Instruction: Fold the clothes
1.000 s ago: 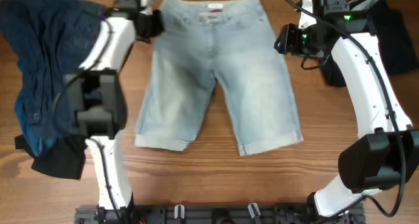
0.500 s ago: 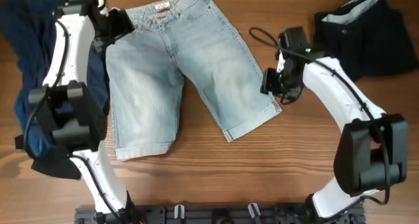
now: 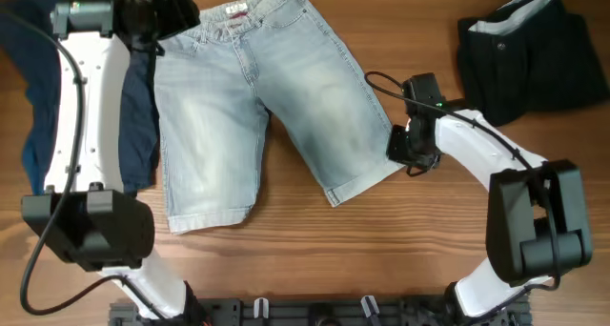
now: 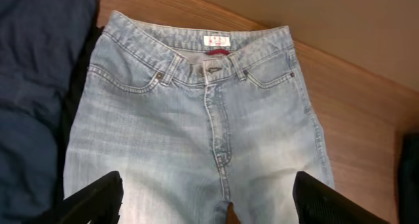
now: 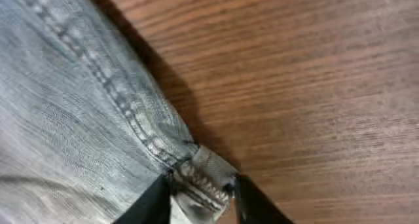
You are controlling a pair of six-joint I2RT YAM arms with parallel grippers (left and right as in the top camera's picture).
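Observation:
Pale blue denim shorts (image 3: pixel 276 97) lie flat on the wooden table, waistband at the far edge, legs slanting toward the front. My left gripper (image 3: pixel 176 11) hovers over the waistband's left end, open; in its wrist view both fingers (image 4: pixel 98 198) stand wide apart above the shorts (image 4: pixel 196 132), holding nothing. My right gripper (image 3: pixel 408 147) is at the outer corner of the right leg's cuffed hem. In the right wrist view its jaws (image 5: pixel 203 194) pinch that cuff corner (image 5: pixel 206 171) from both sides.
A dark navy garment (image 3: pixel 38 97) lies bunched at the far left, partly under my left arm, touching the shorts' left side (image 4: pixel 33 86). A folded black garment (image 3: pixel 534 59) sits at the back right. Bare wood (image 3: pixel 381 250) lies in front of the shorts.
The shorts have shifted left and turned. My left gripper let go of the waistband and opened wide. My right gripper came down to the right leg's cuff corner and closed on it.

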